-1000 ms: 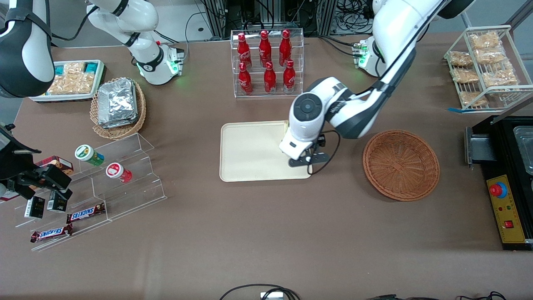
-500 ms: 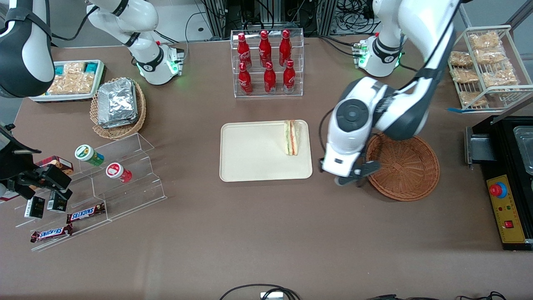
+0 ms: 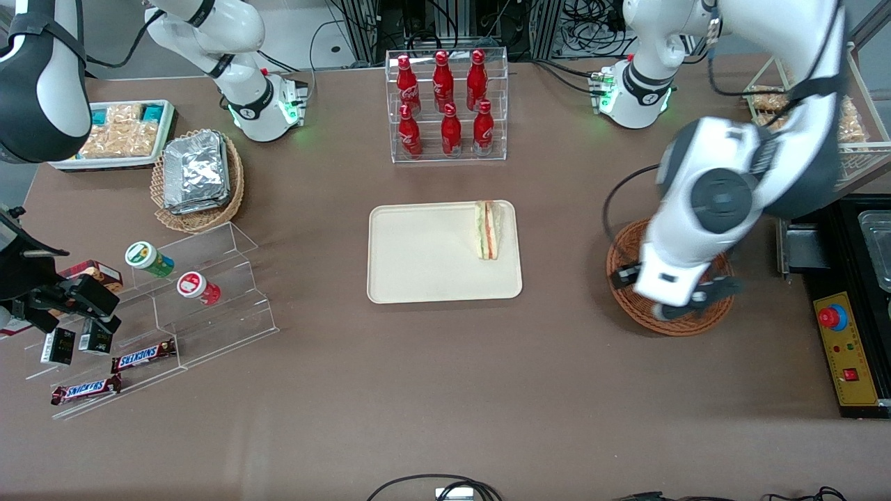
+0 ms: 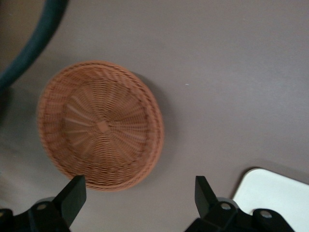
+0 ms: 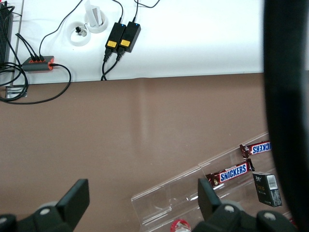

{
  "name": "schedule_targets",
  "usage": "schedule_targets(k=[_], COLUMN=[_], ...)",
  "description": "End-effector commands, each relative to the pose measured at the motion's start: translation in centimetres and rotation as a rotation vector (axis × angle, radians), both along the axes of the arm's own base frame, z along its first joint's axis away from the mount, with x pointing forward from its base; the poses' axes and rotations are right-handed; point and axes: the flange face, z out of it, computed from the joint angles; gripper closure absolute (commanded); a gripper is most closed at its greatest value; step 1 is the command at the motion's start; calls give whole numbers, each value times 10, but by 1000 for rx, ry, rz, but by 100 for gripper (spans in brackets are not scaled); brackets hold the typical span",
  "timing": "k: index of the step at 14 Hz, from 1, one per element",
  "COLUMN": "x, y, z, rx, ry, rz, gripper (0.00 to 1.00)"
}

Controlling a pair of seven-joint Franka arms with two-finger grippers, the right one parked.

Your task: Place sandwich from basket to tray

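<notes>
Hovering above the basket (image 3: pixel 630 300), the gripper (image 4: pixel 140 193) had its fingers (image 4: pixel 72 194) spread wide with nothing between them. Basket (image 4: pixel 100 124) held nothing, sat toward the working arm's end of the table (image 3: pixel 418 390). Sandwich (image 3: pixel 488 229) stood on edge on the tray (image 3: pixel 424 254), at the tray's side nearest the basket, filling stripes showing. Tray and basket well apart. Rack of red bottles (image 3: pixel 445 104) stood farther from the front camera than the tray.
</notes>
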Motion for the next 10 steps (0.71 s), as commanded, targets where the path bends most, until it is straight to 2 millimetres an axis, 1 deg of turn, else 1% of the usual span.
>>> schedule_targets(k=[1, 4, 6, 7, 8, 9, 10], x=[-12, -23, -32, -32, -36, -39, -43], y=[47, 83, 93, 126, 123, 132, 132], z=[40, 76, 92, 96, 105, 113, 117], rx=[-57, -74, -80, -94, -123, -130, -130], ry=[27, 20, 19, 16, 5, -5, -3], rz=[-56, -124, -148, -109, -144, -150, -159], gripper=[1, 1, 1, 1, 1, 1, 1])
